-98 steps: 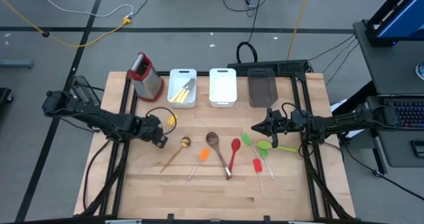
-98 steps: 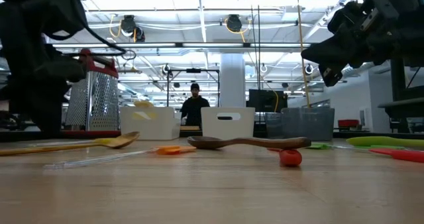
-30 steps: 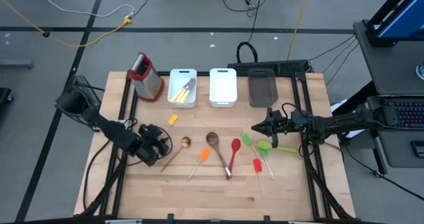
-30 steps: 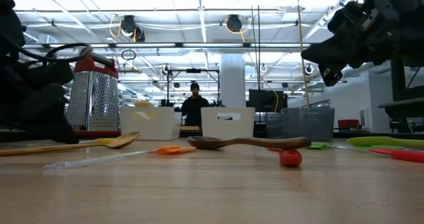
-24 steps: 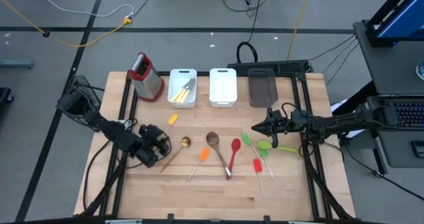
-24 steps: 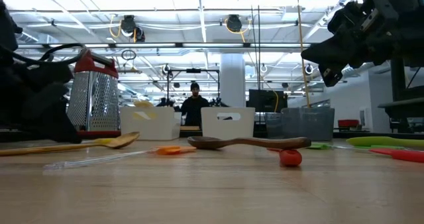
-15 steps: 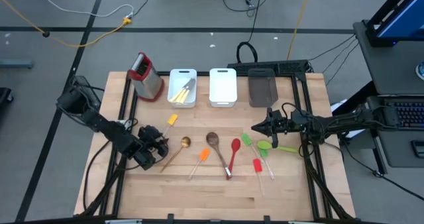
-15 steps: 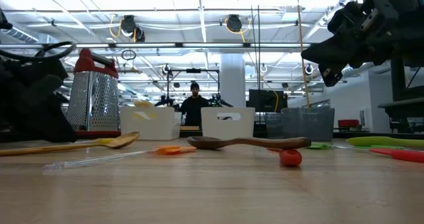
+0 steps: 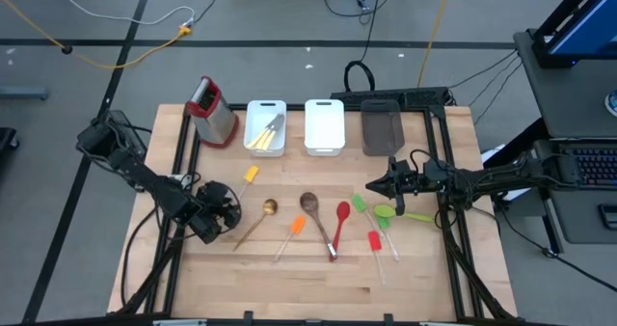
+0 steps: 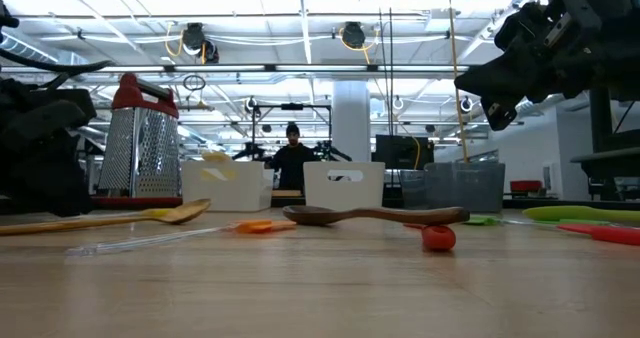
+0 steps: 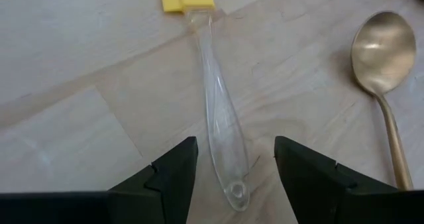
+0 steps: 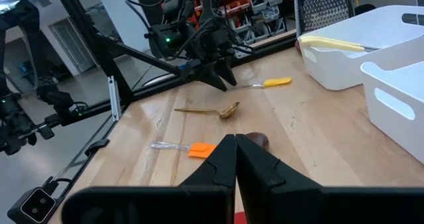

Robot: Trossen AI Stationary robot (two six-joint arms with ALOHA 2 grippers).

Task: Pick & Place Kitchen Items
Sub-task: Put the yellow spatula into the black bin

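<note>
A yellow mini spatula [image 9: 250, 174] lies flat on the table's left half, its clear handle [image 11: 222, 118] running toward my left gripper [image 9: 222, 208]. That gripper [image 11: 235, 143] is open and hangs just above the handle's free end, one finger on each side, touching nothing. A gold spoon [image 11: 381, 48] lies beside it. A wooden spoon [image 9: 308, 205], a red spoon [image 9: 342, 213], an orange spatula [image 9: 296, 227], a red spatula [image 9: 374, 241], a green spatula [image 9: 359, 203] and a lime-green spoon [image 9: 386, 211] lie mid-table. My right gripper [image 9: 369, 186] is shut and hovers above the green ones.
At the far edge stand a steel grater with a red handle [image 9: 214, 112], a white bin [image 9: 253, 138] with utensils in it, a second white bin [image 9: 324, 123] and a grey bin [image 9: 382, 128]. A person stands in the room beyond the table [image 10: 292, 163].
My left gripper has drawn back a little toward the table's left edge and come down, rolling at the wrist. Its fingers have stayed open. The yellow spatula has kept its place on the table.
</note>
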